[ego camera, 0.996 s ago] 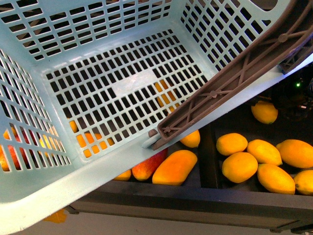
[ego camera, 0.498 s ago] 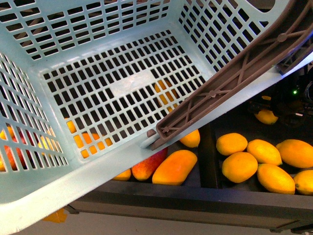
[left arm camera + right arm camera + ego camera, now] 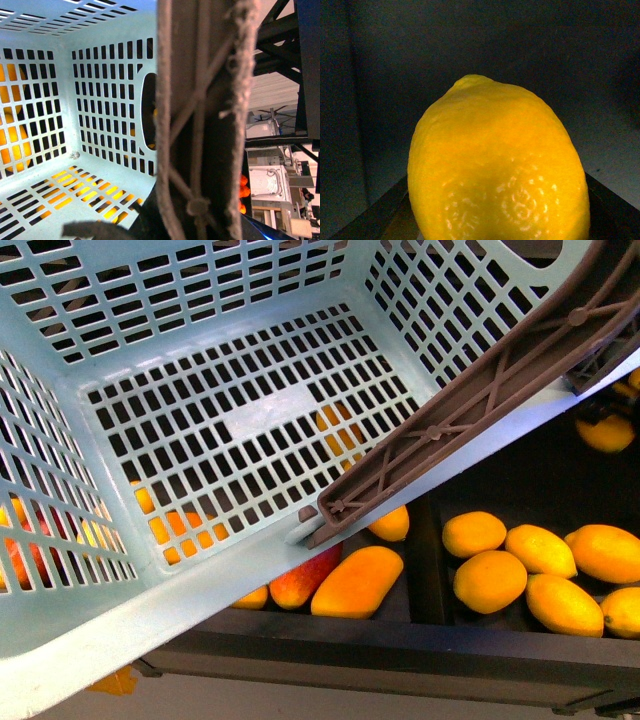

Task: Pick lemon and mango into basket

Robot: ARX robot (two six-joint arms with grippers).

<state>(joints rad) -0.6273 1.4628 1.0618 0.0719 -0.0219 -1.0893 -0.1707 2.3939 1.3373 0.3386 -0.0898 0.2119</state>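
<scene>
Dark shelf bins (image 3: 400, 655) are lying under the tilted basket (image 3: 200, 595), which is filling most of the front view. Its brown handle (image 3: 470, 400) is crossing the right side. The mango (image 3: 357, 580) is lying below the rim, touching a red-blushed mango (image 3: 305, 580). The right wrist view is showing the lemon (image 3: 497, 165), very close before a dark wall; how the right gripper is standing, I cannot tell. The left wrist view is looking past the handle into the basket; the left gripper's opening I cannot tell either.
</scene>
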